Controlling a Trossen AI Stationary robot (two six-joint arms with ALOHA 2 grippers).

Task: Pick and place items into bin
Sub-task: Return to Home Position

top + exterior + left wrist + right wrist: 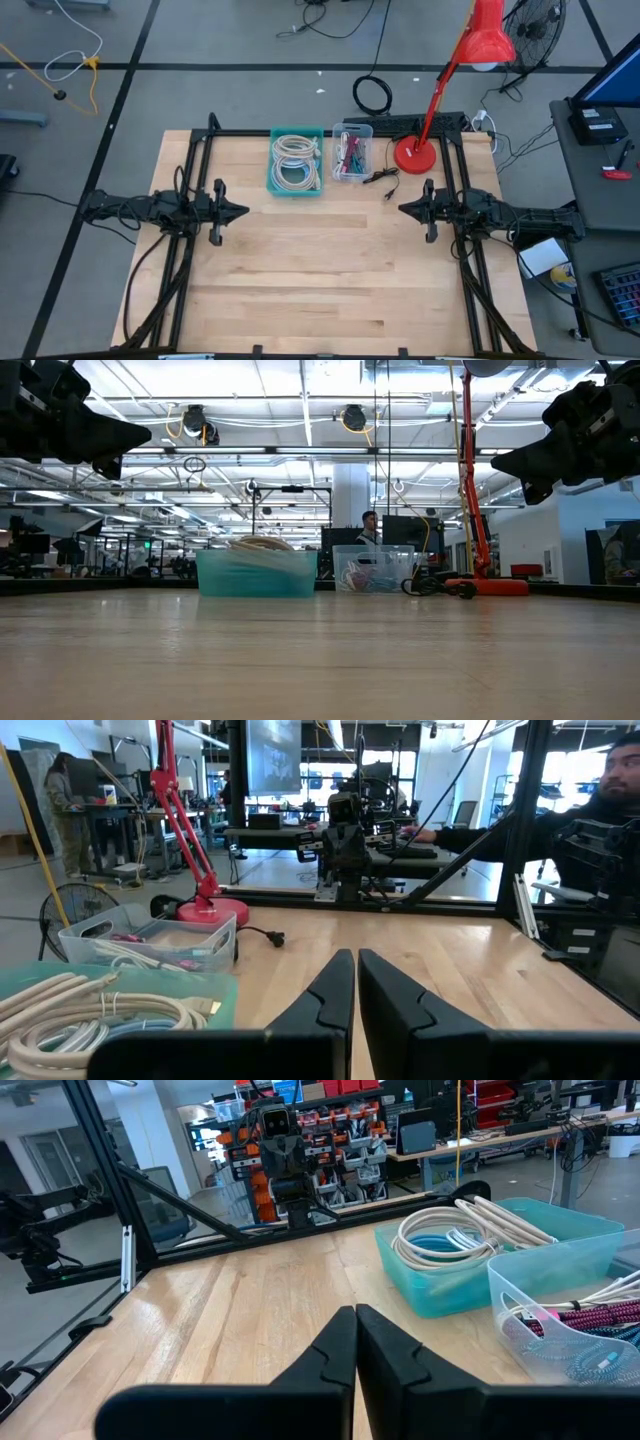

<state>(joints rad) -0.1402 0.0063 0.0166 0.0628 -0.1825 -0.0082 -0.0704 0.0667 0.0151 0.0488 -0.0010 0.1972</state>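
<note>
1. Coils point(296, 160) of light blue, white and beige cable fill the green bin point(296, 193) at the far edge of the table point(320, 280). The small teal and maroon bundled cords point(349, 155) lie in the transparent bin point(352, 126) just beside it, toward the right arm.
2. No loose cable shows on the bare wood. The only thing lying out is the black cord point(383, 181) of the red lamp point(414, 156), which is no part of the job.
3. The left hand point(240, 211) hangs above the table on its own side, well apart from both bins. Its two fingers point(325, 1000) are drawn together with only a sliver between them, and they hold nothing.
4. The right hand point(403, 208) mirrors it on the opposite side, near the lamp base but clear of it. Its fingers point(335, 1345) are likewise pressed together and empty.
5. The two hands point at each other across the middle of the table, and the low view shows both raised well off the surface.
6. Judging from this, the sorting looks finished. The step in hand is the retreat to the rest pose, which appears all but reached.
7. The next move calls for little: each arm should settle in its pose without swinging toward the bins or the lamp. If any cable lies hidden from these views, it would need a fresh pick.
</note>
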